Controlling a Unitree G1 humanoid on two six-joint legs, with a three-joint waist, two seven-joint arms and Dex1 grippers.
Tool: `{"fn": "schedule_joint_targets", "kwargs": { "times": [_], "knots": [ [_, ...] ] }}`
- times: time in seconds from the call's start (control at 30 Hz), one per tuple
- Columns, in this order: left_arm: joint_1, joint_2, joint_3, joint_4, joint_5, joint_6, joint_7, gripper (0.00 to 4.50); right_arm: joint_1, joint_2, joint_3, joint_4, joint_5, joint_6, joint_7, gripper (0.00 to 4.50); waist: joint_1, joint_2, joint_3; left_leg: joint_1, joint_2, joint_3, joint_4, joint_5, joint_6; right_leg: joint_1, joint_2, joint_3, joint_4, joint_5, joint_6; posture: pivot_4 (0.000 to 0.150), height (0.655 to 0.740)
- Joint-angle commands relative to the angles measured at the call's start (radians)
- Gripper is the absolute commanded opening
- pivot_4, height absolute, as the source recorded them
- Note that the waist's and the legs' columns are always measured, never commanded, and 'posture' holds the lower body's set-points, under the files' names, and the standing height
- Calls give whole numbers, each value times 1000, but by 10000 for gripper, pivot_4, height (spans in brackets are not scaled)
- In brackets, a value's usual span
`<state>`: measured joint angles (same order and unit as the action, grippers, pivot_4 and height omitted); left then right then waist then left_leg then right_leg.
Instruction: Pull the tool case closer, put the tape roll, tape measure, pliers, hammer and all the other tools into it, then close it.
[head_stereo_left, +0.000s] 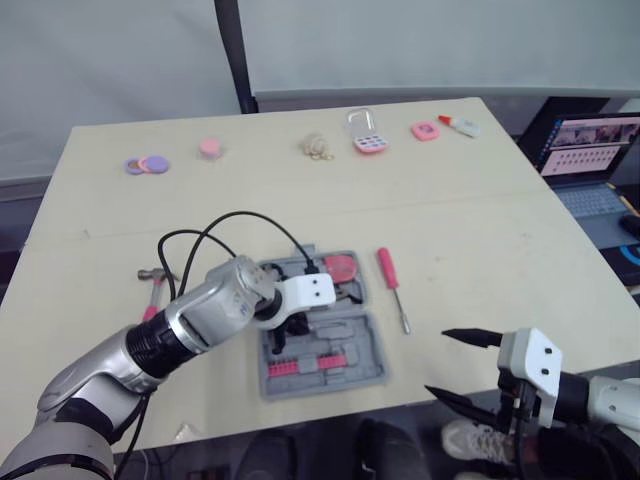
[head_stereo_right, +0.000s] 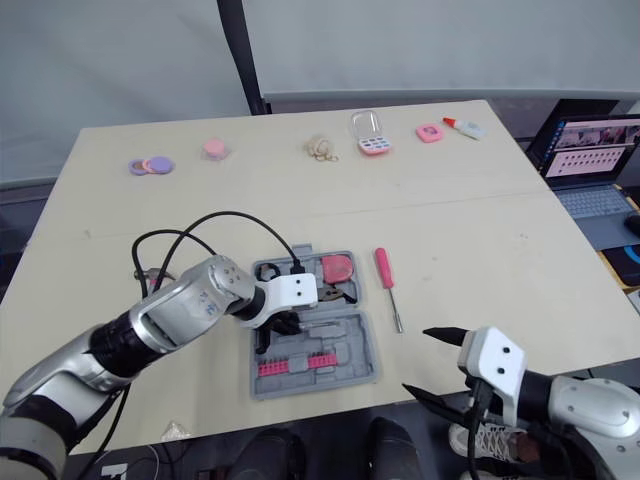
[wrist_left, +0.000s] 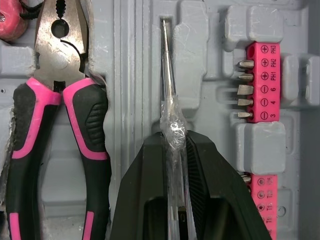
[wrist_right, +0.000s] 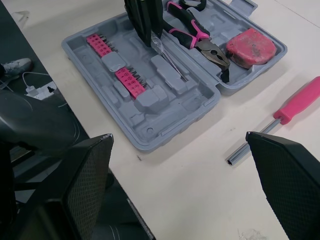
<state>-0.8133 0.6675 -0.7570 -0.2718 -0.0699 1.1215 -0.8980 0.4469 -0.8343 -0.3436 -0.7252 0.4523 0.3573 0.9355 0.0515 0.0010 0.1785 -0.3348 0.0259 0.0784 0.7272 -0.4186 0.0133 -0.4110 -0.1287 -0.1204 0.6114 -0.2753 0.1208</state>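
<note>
The grey tool case (head_stereo_left: 345, 375) lies open near the table's front edge, with a pink bit strip (wrist_left: 260, 82) in one half. Pink-handled pliers (wrist_left: 60, 115) and a pink tape measure (wrist_right: 250, 46) rest in the other half. My left gripper (wrist_left: 172, 142) hangs over the case, shut on a thin clear-handled screwdriver (wrist_left: 169, 100) whose shaft lies along a moulded slot. A pink screwdriver (head_stereo_left: 388, 270) lies on the table just right of the case. The hammer (head_stereo_left: 155, 280) lies left of it, partly hidden by my left arm. My right gripper (head_stereo_left: 440, 362) stands open at the front right, holding nothing.
Along the far edge sit purple and pink discs (head_stereo_left: 147, 164), a small pink roll (head_stereo_left: 210, 148), a pale bundle (head_stereo_left: 318, 147), a small pink compartment box with its clear lid open, a pink piece (head_stereo_left: 425, 130) and a glue bottle (head_stereo_left: 460, 125). A laptop (head_stereo_left: 590, 150) stands off the table's right.
</note>
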Motion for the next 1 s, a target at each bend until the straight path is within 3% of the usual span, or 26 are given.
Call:
{"fn": "schedule_joint_targets", "kwargs": {
  "times": [0.03, 0.43, 0.63, 1.0],
  "knots": [
    [-22, -15, -3, -2, 16, -16, 0, 631, 7, 9, -36, -36, 15, 2, -12, 45000, 1, 0, 0, 0, 0, 0, 0, 0, 0, 0, 0, 0, 0, 0, 0, 1500, 7287],
    [-25, -19, -9, 8, 30, -31, -12, 631, 7, 16, -47, -51, 22, 20, -14, 45000, 2, 0, 0, 0, 0, 0, 1, 0, 0, 0, 0, 0, 0, 0, 0, 1500, 7287],
    [-25, -21, 26, -8, 7, 20, -26, 27756, -4, 19, -41, -60, 26, 32, -20, 45000, 1, 0, 0, 0, 0, 0, 1, 0, 0, 0, 0, 0, 1, 0, 0, 1500, 7287],
    [9, 3, 298, -130, -136, 169, -4, 27756, -57, 9, -32, -74, 48, 81, -34, 45000, -1, 0, 0, 0, 0, -1, 1, 0, 1, 0, 0, 0, 1, 0, 0, 1500, 7287]
  ]
}}
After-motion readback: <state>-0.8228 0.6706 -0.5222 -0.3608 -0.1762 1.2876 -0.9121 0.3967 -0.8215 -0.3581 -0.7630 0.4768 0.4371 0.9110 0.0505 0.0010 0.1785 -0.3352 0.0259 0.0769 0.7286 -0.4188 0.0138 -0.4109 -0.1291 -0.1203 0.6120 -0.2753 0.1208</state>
